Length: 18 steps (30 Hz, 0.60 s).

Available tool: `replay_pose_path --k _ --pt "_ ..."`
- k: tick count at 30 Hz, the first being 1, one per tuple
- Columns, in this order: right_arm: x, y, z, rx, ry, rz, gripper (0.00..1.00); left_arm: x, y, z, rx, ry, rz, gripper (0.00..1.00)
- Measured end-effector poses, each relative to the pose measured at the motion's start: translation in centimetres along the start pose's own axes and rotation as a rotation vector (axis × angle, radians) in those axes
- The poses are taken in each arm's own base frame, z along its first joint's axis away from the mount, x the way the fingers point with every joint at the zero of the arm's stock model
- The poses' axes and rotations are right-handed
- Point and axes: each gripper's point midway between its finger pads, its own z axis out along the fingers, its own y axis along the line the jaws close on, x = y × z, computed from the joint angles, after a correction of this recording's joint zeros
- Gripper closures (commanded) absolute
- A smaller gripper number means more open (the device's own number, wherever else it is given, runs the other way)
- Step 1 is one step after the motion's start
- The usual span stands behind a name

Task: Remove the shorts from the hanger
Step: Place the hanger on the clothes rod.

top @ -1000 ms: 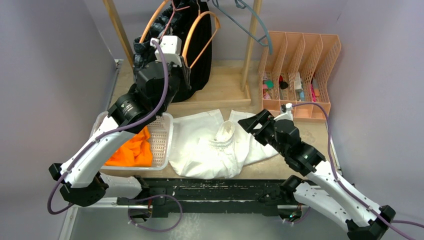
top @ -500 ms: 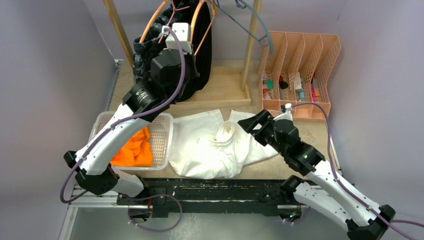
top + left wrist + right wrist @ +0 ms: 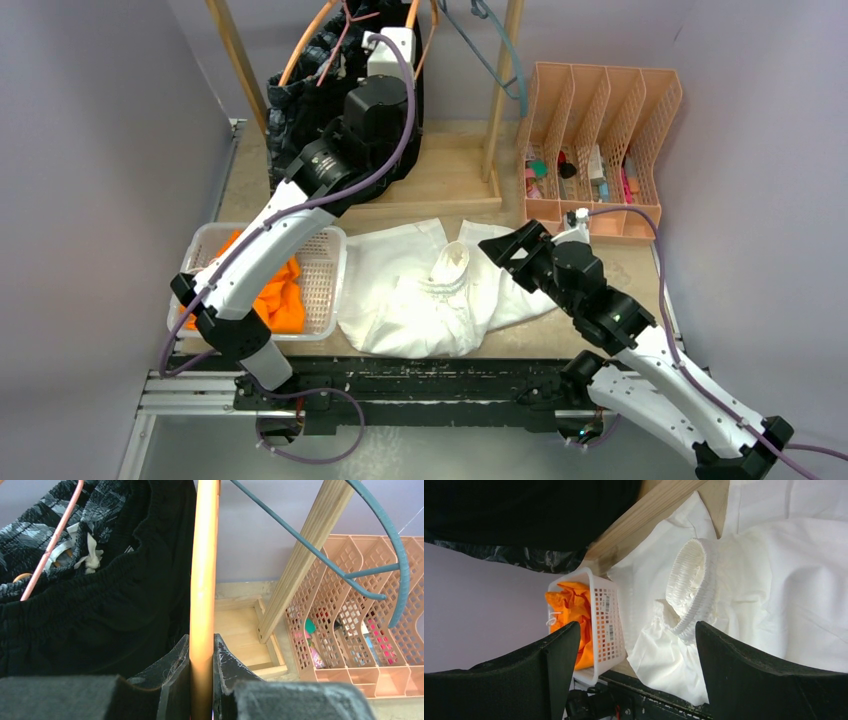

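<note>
Left hand [image 3: 202,666] clamped on the orange hanger [image 3: 204,555], not fabric; black shorts [image 3: 100,610] hang on another (camo pair [image 3: 30,525] just beside); a pull risks unhooking empty hanger; right hand [image 3: 636,675] spread wide, empty, above the white shorts [image 3: 774,580].

Left arm [image 3: 270,230] extended far forward, wrist held high at back of workspace. Left gripper [image 3: 201,652] pointed nearly level, fingers pressed tight on either side of orange hanger [image 3: 204,570]. Right arm [image 3: 640,350] sat bent and low, aimed toward centre. Right gripper [image 3: 636,645] jaws stood spread wide.
</note>
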Motion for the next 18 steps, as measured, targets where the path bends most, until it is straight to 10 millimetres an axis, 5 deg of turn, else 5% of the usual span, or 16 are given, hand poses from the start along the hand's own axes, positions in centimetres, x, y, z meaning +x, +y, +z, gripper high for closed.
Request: replay_pose_path --k 9,18 --pt "0.1 -0.3 0.0 0.009 -0.001 -0.002 0.14 2.1 -0.6 1.1 -0.008 0.054 0.037 0.98" --pt "0.3 -0.7 0.1 0.019 0.004 -0.004 0.14 4.7 -1.9 0.4 0.100 0.116 0.019 0.54"
